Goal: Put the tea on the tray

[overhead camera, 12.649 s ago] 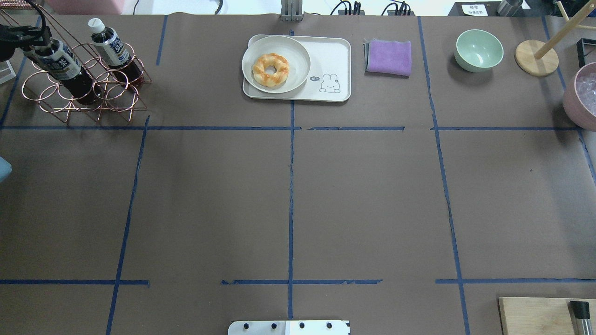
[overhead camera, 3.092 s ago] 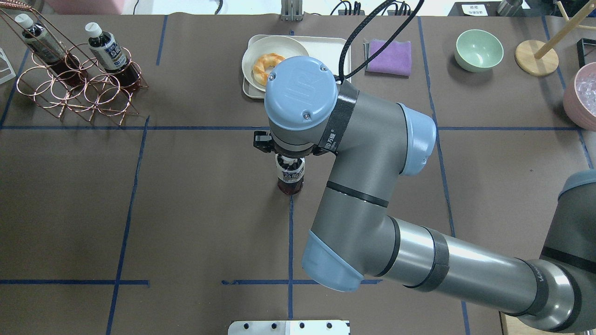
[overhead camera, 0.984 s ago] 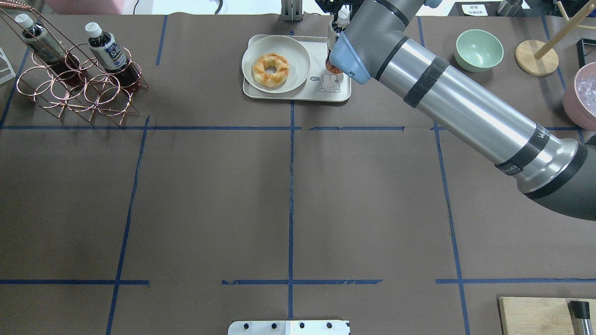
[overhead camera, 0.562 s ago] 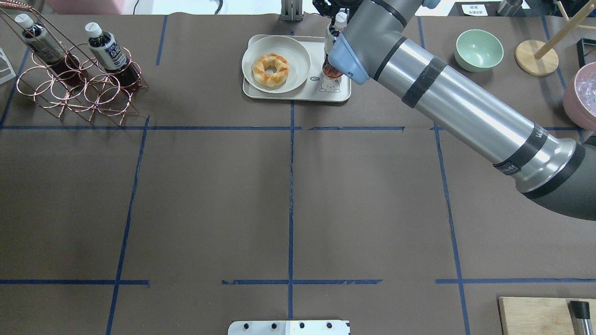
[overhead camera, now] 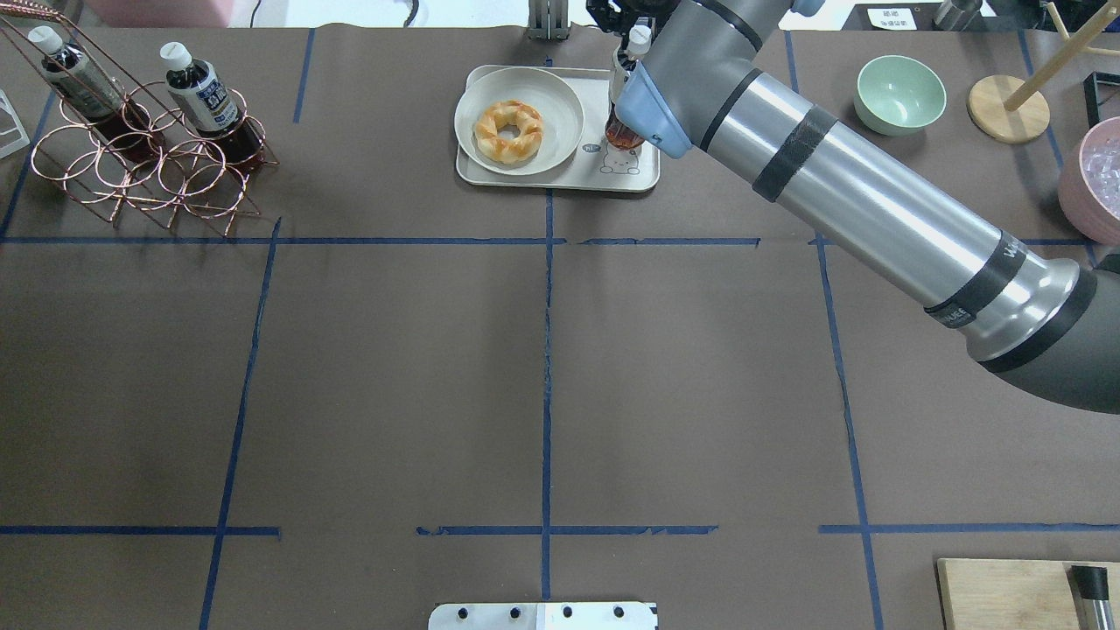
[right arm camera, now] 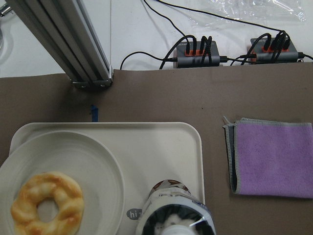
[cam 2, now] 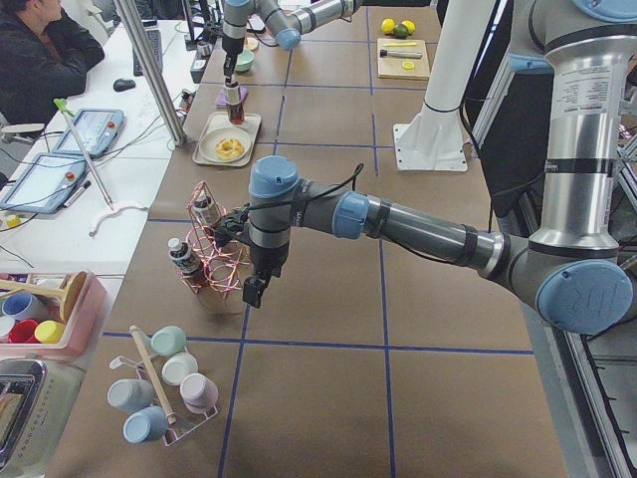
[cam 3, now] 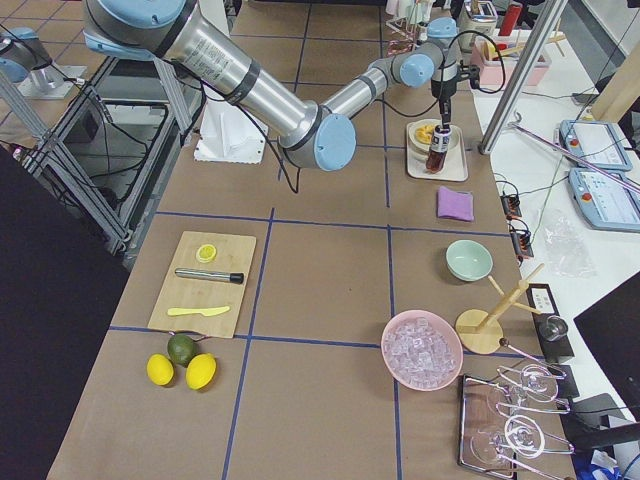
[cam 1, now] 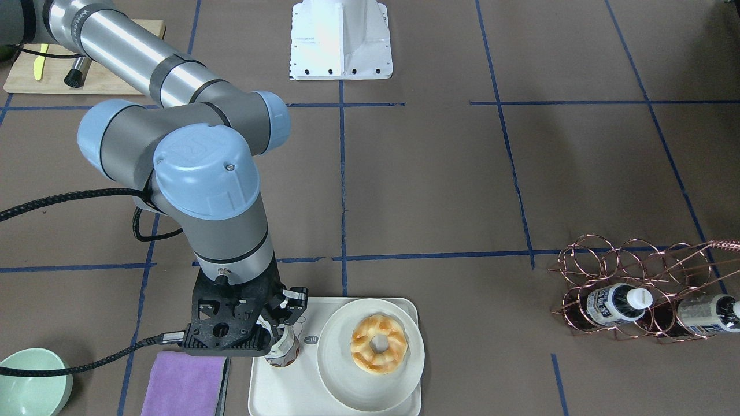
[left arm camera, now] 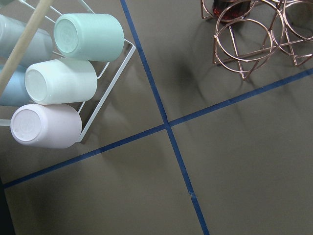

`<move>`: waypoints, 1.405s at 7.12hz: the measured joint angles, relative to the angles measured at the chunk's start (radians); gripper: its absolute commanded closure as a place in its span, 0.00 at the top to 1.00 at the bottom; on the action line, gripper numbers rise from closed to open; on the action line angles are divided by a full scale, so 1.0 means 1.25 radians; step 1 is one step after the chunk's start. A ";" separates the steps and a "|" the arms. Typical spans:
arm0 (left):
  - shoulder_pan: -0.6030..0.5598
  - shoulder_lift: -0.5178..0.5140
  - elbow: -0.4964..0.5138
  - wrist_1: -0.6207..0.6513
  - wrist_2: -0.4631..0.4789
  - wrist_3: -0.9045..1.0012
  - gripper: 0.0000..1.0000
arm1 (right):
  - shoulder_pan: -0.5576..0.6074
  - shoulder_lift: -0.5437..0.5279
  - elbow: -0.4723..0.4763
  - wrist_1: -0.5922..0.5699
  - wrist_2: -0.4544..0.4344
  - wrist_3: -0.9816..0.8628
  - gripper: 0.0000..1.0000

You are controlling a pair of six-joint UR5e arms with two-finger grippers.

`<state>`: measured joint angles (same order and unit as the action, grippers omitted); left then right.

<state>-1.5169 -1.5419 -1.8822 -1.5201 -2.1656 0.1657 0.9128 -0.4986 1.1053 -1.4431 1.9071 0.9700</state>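
Observation:
The tea [cam 1: 282,352], a small clear bottle of dark liquid with a white cap, is upright at the tray's [cam 1: 277,393] corner with the cartoon animal, beside the round plate. My right gripper [cam 1: 277,331] is shut on its neck from above. In the overhead view the tea [overhead camera: 623,131] covers the top of the drawing on the tray [overhead camera: 560,178]. The right wrist view looks straight down on the tea [right arm camera: 173,215] over the tray [right arm camera: 161,142]. I cannot tell whether its base rests on the tray. My left gripper [cam 2: 252,291] hangs by the copper rack; whether it is open or shut I cannot tell.
A round cream plate [overhead camera: 560,109] with a doughnut [overhead camera: 507,131] fills the tray's other half. A purple cloth [cam 1: 185,381] and a green bowl [overhead camera: 899,92] lie beside the tray. The copper rack [overhead camera: 149,171] holds two more bottles [overhead camera: 199,87].
The right arm carried the tea from the table's middle to the tray. Over the last second the bottle came down and now covers the top of the drawing.

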 measured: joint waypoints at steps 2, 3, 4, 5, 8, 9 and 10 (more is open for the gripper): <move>0.001 -0.001 0.002 0.000 0.001 0.000 1.00 | 0.000 0.000 -0.012 0.021 0.001 0.002 0.84; 0.001 -0.001 0.003 0.000 0.001 0.000 1.00 | 0.000 -0.001 -0.027 0.047 0.002 0.004 0.99; 0.001 -0.002 0.004 0.000 0.001 0.000 1.00 | 0.000 -0.001 -0.037 0.061 0.002 0.004 1.00; 0.001 -0.002 0.005 0.000 0.001 0.000 1.00 | 0.000 -0.001 -0.039 0.067 0.002 0.002 1.00; 0.001 -0.002 0.006 0.000 0.001 0.001 1.00 | 0.012 -0.002 -0.017 0.066 0.040 -0.008 1.00; 0.000 -0.001 0.006 0.000 0.001 0.001 1.00 | 0.028 -0.016 0.026 0.047 0.082 -0.009 1.00; 0.000 -0.001 0.006 0.000 0.001 0.000 1.00 | 0.043 -0.056 0.115 0.002 0.112 -0.015 1.00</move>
<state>-1.5169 -1.5434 -1.8741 -1.5198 -2.1644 0.1660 0.9664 -0.5692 1.2485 -1.4407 2.0475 0.9511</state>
